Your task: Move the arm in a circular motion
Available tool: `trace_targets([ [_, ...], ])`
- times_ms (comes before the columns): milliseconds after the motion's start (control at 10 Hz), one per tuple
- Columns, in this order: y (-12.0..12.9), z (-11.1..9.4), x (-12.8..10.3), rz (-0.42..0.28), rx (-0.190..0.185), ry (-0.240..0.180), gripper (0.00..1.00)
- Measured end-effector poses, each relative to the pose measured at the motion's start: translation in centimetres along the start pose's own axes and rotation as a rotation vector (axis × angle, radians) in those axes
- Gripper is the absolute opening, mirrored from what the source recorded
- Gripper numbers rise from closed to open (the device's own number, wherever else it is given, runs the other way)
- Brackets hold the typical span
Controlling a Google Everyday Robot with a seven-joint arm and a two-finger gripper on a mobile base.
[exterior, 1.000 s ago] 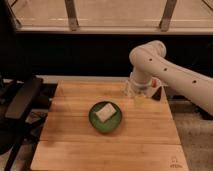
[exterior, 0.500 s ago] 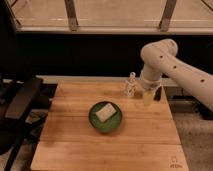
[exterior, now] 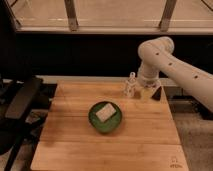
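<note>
**Gripper (exterior: pixel 148 92) high over the far right of the table (exterior: pixel 75 150)**

It hangs next to a small bottle (exterior: pixel 131 85). It is part open; I cannot tell if it holds anything. The big white arm (exterior: pixel 172 67) bends in from the right. A green bowl (exterior: pixel 105 118) sits mid-table.

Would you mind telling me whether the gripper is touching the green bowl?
Apart. The camera view shows the gripper over the far side of the table, bare wood between it and the green bowl.
</note>
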Motion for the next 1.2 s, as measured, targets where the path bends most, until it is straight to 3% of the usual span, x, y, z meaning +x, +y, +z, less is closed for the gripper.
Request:
trace_targets([
  [200, -1.8, 0.1, -1.8, -0.019, 0.002, 0.003, 0.65],
  [500, -1.6, 0.2, -2.9, -0.044, -0.005, 0.006, 0.65],
  [1000, 3.8, 0.2, -2.1, -0.070, -0.012, -0.019, 0.65],
  [1200, 4.3, 0.3, -2.1, -0.065, -0.013, -0.023, 0.65],
])
